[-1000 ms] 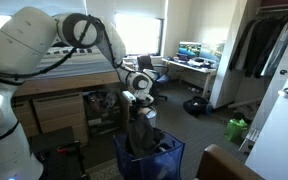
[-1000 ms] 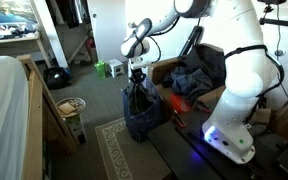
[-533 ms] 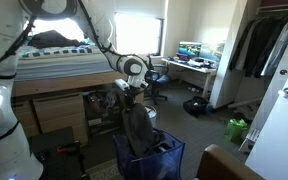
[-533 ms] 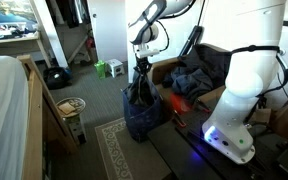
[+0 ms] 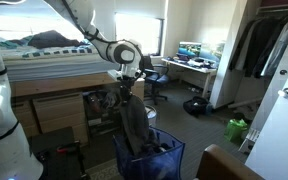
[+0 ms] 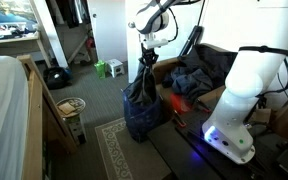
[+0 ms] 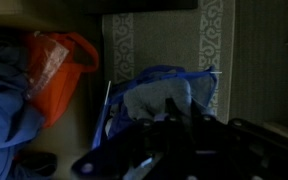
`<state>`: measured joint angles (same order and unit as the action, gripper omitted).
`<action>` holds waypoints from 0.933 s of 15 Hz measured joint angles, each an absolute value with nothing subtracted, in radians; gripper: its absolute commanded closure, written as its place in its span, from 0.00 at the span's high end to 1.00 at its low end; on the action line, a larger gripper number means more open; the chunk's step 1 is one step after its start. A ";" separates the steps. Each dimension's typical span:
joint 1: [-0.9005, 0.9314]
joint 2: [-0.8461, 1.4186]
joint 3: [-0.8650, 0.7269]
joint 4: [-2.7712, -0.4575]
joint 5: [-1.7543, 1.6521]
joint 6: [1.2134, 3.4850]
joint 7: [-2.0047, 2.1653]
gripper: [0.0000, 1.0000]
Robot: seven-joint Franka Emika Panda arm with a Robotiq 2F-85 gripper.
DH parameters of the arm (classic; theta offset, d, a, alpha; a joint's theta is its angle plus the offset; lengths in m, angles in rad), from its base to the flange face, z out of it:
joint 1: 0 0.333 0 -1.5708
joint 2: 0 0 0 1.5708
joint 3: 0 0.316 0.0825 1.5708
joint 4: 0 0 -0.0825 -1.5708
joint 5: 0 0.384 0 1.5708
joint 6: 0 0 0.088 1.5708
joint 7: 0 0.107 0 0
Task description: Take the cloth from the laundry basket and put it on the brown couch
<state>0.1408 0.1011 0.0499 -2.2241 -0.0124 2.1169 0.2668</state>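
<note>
My gripper [image 5: 125, 84] is shut on the top of a dark grey cloth [image 5: 133, 120] and holds it up so that it hangs down into the blue laundry basket [image 5: 149, 158]. In an exterior view the gripper [image 6: 147, 51] is above the basket [image 6: 142, 118], with the cloth [image 6: 143, 82] stretched between them. The brown couch [image 6: 180, 78] is behind the basket and piled with clothes. In the wrist view the basket [image 7: 162, 95] lies below, with the dark fingers [image 7: 174, 145] over the lower frame and the cloth below them.
An orange bag [image 7: 52, 62] and blue clothes [image 7: 6, 100] lie on the couch. A wooden bed frame [image 5: 59, 95] stands behind the arm. A desk with monitors [image 5: 194, 58] and a green bag [image 5: 237, 129] stand further off. A patterned rug [image 6: 112, 150] is beside the basket.
My gripper has risen steadily, pulling the dark cloth higher out of the basket so that it hangs longer.
</note>
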 measured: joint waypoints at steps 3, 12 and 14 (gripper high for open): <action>0.141 0.092 0.050 -2.236 -0.014 2.117 0.267 0.13; 0.133 0.051 0.051 -2.238 -0.014 2.128 0.305 0.04; 0.119 -0.020 0.050 -2.244 -0.013 2.128 0.327 0.04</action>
<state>0.1195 -0.0201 0.0496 -2.2441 -0.0134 2.1281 0.3274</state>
